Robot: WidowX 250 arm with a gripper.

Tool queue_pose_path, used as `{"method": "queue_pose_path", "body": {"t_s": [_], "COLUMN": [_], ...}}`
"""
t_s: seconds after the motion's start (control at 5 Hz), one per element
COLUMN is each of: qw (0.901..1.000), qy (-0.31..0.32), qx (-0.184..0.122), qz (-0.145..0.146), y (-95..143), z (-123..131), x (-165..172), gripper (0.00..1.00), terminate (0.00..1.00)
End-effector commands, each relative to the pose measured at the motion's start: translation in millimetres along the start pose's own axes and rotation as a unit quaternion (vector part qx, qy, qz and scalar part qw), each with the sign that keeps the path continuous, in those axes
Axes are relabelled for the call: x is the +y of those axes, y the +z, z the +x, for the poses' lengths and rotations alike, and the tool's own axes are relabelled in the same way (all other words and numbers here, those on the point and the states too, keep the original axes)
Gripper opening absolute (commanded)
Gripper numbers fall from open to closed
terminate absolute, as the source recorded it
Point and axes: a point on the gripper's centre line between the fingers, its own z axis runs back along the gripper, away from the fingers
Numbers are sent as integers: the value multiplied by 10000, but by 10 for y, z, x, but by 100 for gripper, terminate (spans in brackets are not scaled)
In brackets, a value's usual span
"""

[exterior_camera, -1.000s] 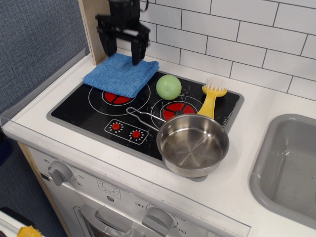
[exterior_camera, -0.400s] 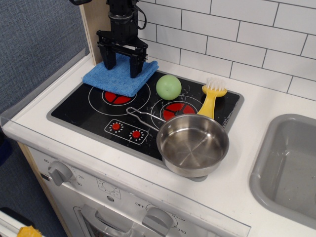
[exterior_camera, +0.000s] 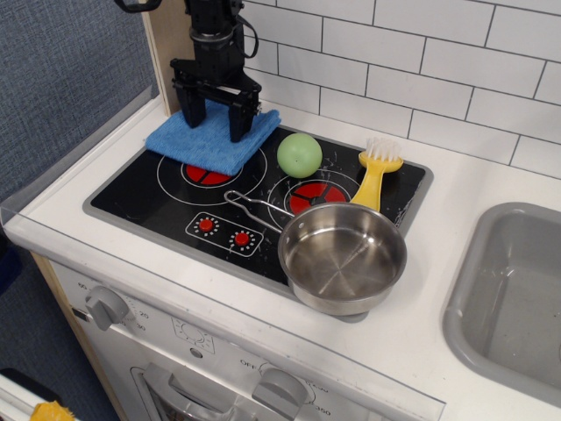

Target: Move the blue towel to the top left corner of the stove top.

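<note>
At the stove top (exterior_camera: 149, 197) corner, tool (exterior_camera: 216, 128) lower on blue towel (exterior_camera: 180, 140).

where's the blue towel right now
The blue towel lies at the stove top's back-left corner, partly covering the left burner, left of the green ball, with the open hand on it.

Tight at the far left corner

Wall panel (exterior_camera: 160, 44) and tiles (exterior_camera: 394, 61) hem me; green ball (exterior_camera: 299, 154) just right; pan (exterior_camera: 343, 256) blocks near right; stove top (exterior_camera: 140, 197) near left lies bare.

Hand (exterior_camera: 216, 123) open w/ fingertips on blue towel (exterior_camera: 206, 143), stove top (exterior_camera: 149, 200) corner.
</note>
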Motion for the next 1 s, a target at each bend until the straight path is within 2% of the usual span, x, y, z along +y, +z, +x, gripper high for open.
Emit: {"method": "queue_pose_path", "body": {"t_s": [0.0, 0.4, 0.8], "qw": [9998, 9996, 9998], "qy": [132, 251, -54], "qx": [-89, 101, 153], "qz": [-109, 53, 128], "y": [238, 262, 236], "z": [-347, -676, -800], "x": [216, 341, 216], "gripper": [100, 100, 100], "terminate": [0, 0, 0]}}
